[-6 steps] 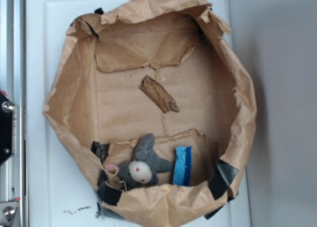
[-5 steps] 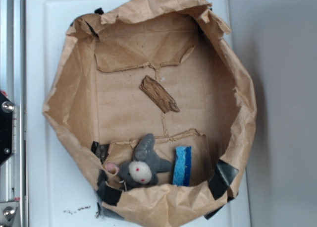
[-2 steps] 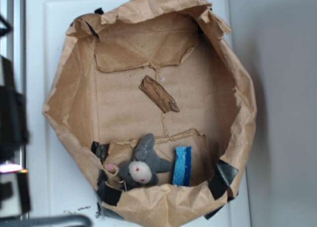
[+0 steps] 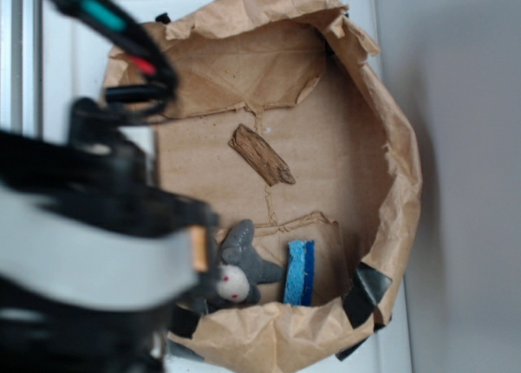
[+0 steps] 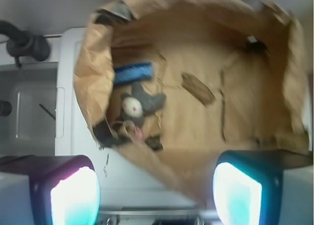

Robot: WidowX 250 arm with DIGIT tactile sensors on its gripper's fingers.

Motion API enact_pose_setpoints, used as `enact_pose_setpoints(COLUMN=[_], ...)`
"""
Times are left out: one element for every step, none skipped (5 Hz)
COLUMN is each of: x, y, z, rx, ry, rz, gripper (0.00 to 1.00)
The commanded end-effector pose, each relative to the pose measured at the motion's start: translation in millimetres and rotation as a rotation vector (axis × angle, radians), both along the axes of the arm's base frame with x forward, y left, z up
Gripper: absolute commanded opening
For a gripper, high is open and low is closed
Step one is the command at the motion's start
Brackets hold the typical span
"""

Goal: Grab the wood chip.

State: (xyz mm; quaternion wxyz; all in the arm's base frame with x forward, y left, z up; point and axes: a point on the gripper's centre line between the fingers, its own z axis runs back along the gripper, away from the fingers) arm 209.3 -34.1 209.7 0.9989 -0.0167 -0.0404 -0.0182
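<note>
Arm [image 4: 98, 251] newly overhead, wood chip [image 4: 261, 155] untouched

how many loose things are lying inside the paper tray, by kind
wood chip: 1
grey plush toy: 1
blue sponge: 1
total: 3 loose things, all lying on the floor of the brown paper tray
</note>
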Motion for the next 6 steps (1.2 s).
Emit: enact_pose_setpoints(x=[32.1,32.1,32.1,32.1,42.8,45.8], y=[4.6,4.6,4.6,4.6,17.5,31.6], z=[1.8,1.8,1.8,1.8,-26.9,-47.2], rx=[0.047,0.047,0.047,0.047,0.050,0.075], ry=[-0.020,-0.020,-0.020,-0.020,-0.006,-0.007], rz=[-0.193,-0.193,-0.193,-0.193,-0.232,-0.307], gripper=[1.00,1.00,1.00,1.00,1.00,1.00])
